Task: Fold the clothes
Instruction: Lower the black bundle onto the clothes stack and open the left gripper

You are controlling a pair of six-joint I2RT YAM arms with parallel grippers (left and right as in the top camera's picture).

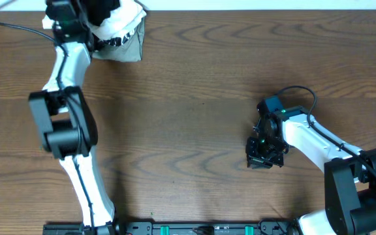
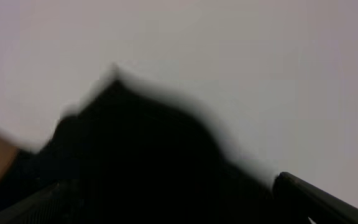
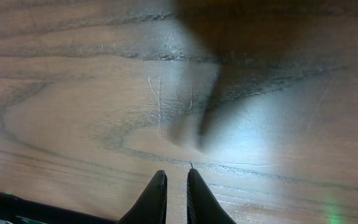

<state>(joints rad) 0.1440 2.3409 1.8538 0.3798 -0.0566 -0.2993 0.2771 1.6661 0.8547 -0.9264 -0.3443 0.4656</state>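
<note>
tapered gripper (image 3: 176,175) over grained table (image 3: 92,93)

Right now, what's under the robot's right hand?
Under the shut right gripper there is only bare wooden table and a dark shadow. Nothing lies on that patch. The fingers cover the small bit of table right beneath them, so that bit cannot be seen.

This is looking like a robotics lab: a white-and-black left arm (image 1: 62,127) at 9 o'clock and right arm (image 1: 309,140) at 4 o'clock are reaching over a wood-grain table (image 1: 188,98).
</note>
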